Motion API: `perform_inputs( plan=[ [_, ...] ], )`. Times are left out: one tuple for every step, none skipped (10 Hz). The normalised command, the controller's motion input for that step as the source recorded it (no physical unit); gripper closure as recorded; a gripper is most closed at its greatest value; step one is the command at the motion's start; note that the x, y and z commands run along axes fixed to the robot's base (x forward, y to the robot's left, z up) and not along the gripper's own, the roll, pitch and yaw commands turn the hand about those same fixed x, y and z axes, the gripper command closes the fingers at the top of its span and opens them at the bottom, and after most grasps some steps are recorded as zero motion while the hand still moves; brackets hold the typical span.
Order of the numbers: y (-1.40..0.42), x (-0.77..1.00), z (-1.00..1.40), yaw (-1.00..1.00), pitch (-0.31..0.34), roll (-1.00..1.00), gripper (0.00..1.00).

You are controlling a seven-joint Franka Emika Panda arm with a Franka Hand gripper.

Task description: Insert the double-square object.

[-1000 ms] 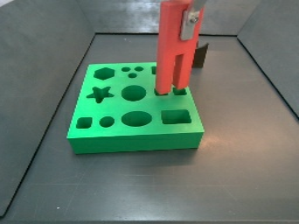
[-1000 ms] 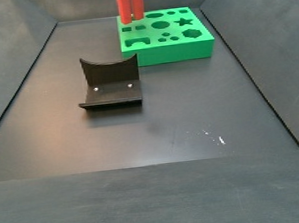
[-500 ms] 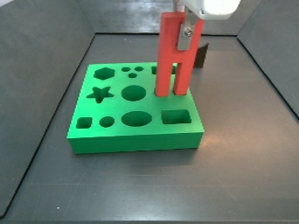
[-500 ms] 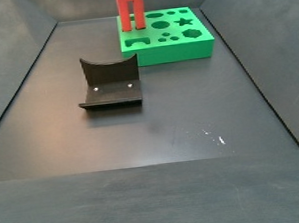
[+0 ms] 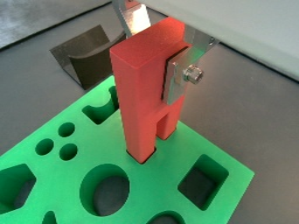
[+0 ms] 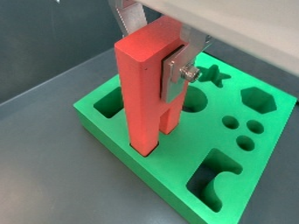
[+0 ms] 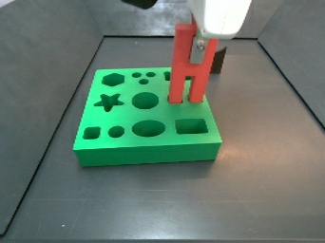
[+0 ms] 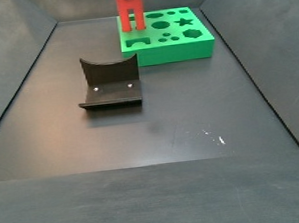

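Double-square object [image 5: 149, 92] upright in green block [image 5: 70, 171], gripper [image 5: 158, 48] clamped on its top.

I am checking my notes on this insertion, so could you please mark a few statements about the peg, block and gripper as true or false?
1. The tall red forked plastic peg stands upright with its legs in the flat green block with shaped holes. True.
2. The peg lies flat on the floor. False: it is upright on the green block.
3. The gripper is at the peg's upper bar, with a silver finger against its side. True.
4. The dark fixture stands on top of the green block. False: it stands on the floor, apart from the block.
5. The star-shaped hole holds a piece. False: it is empty.
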Motion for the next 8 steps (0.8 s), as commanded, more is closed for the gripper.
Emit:
perform_inputs(
  plan=[
    [-0.08,-0.22,-0.27,-0.23,-0.129,-0.07,1.0],
    [-0.08,-0.28,-0.23,-0.14,-0.11,-0.08,1.0],
    [-0.05,-0.26,-0.21,-0.07,-0.1,-0.08,1.0],
    [-0.03,-0.16,-0.18,-0.07,-0.081,-0.07,1.0],
    [-0.03,-0.02,-0.21,-0.13,-0.021,-0.05,1.0],
    [-0.06,-0.02,-0.27,-0.14,-0.01,-0.02,1.0],
    [-0.08,-0.02,-0.35,-0.17,-0.039,-0.03,1.0],
    [-0.05,0.0,-0.29,-0.15,-0.036,-0.04,1.0]
  ],
)
